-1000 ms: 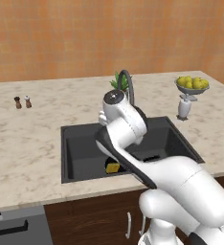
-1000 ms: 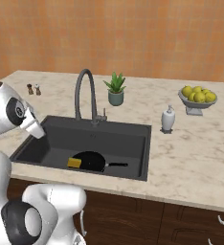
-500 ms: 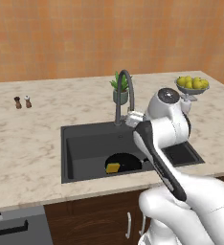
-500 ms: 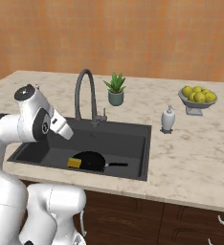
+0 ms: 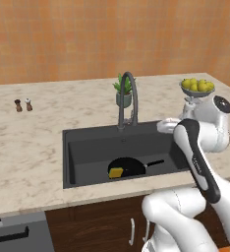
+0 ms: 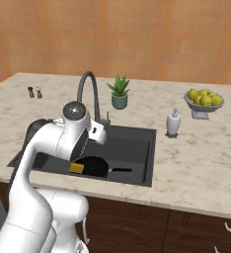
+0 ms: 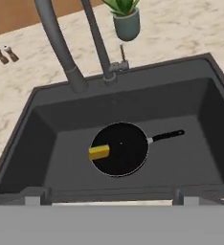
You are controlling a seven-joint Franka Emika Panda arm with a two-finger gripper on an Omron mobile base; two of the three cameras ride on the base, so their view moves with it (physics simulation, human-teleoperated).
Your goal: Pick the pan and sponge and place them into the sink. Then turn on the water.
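I had the jaws spread wide and empty, gripper (image 7: 109,197) hanging above the front rim of the sink (image 7: 32,125), its tips barely poking up at the bottom of the hand view. Pan (image 7: 119,149) sat flat on the basin floor, handle pointing toward the basin's right wall in that view, sponge (image 7: 99,152) lying yellow face up on the pan's left edge. So both items were in, and I judged the step in hand was the water. No stream was falling from the faucet (image 7: 59,43). The small lever (image 7: 122,53) stood just to the right of the faucet base, so I'd want to go in over the pan, clear of the arched spout, and push the lever from the side with one finger, not pinch it. Risk: clipping the spout on the way in. In the left base view my own arm covered the basin's right end and the gripper itself; the lever was too small in both base views to read its position. Sponge's green face was hidden.
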